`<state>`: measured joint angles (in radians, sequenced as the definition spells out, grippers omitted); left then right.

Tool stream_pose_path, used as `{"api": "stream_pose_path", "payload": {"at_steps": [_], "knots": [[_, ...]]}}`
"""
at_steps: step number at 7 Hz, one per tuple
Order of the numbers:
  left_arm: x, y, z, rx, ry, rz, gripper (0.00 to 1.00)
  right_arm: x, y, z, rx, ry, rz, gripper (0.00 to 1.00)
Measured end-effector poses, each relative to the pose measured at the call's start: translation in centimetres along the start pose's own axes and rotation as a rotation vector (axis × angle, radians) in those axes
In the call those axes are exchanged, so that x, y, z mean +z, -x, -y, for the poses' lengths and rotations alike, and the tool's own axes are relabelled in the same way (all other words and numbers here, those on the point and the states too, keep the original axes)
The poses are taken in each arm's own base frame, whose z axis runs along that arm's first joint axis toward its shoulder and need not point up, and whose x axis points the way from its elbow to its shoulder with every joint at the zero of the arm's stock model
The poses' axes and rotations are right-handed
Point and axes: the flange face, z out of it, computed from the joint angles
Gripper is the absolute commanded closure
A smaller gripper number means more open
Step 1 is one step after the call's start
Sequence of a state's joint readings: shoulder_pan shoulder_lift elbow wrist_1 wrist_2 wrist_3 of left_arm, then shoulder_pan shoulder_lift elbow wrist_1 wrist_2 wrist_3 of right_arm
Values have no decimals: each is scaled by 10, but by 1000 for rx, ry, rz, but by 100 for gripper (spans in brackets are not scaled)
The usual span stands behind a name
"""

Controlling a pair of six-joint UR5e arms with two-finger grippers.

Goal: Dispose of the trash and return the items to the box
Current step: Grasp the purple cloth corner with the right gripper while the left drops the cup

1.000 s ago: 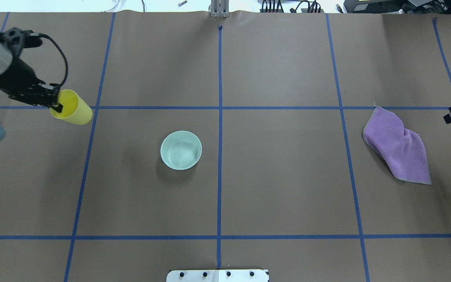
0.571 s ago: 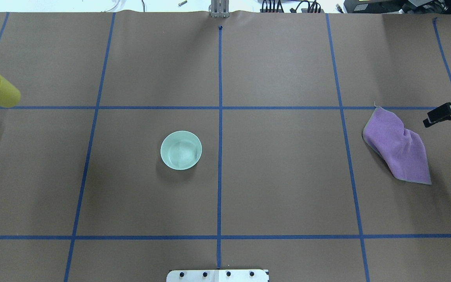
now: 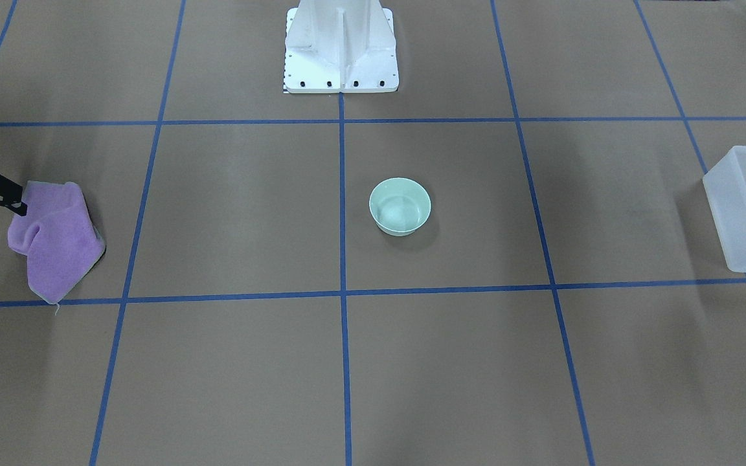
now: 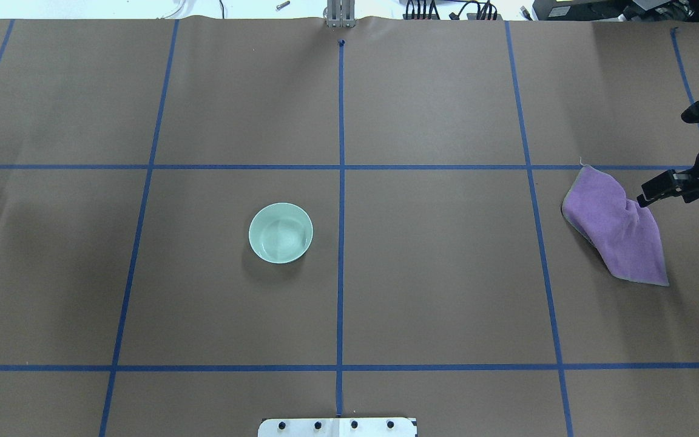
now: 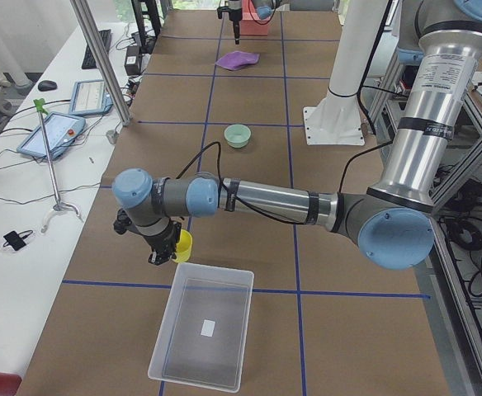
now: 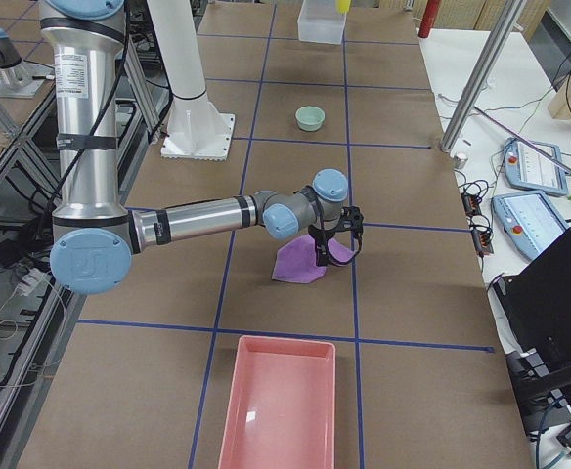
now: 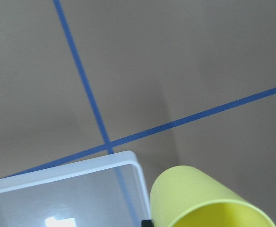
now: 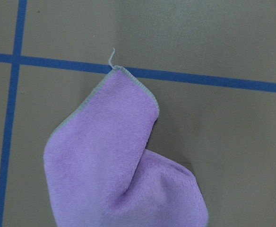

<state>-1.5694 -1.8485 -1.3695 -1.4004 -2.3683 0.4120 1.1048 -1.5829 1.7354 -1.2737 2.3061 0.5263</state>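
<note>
My left gripper (image 5: 166, 253) is shut on the yellow cup (image 5: 181, 245) and holds it tilted, in the air, just beside a corner of the translucent box (image 5: 212, 271). The left wrist view shows the cup (image 7: 202, 201) next to that box corner (image 7: 128, 158). The mint-green bowl (image 4: 280, 232) stands upright and empty near the table's middle. My right gripper (image 4: 651, 193) is open and empty, low at the right edge of a crumpled purple cloth (image 4: 619, 224). The right wrist view shows the cloth (image 8: 119, 170) close below.
The box (image 3: 745, 213) sits at the table's far left end and holds only a small white label. A pink tray (image 6: 276, 415) lies at the right end beyond the cloth. The robot's white base (image 3: 340, 48) stands at the back centre.
My left arm carried the yellow cup leftward out of the overhead view, over to the box. My right gripper came in from the right edge toward the purple cloth.
</note>
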Motion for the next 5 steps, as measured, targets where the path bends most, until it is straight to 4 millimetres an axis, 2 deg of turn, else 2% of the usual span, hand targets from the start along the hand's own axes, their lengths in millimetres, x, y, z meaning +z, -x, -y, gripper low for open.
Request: {"api": "stream_pose_path", "payload": {"at_steps": [1, 2, 5], "knots": [[15, 30, -6, 0, 20, -17, 100, 3, 2, -1, 1, 5, -1, 0], [31, 48, -13, -17, 27, -41, 100, 6, 4, -1, 0, 11, -1, 0], [69, 66, -39, -80, 28, -93, 100, 13, 8, -3, -2, 24, -4, 0]]}}
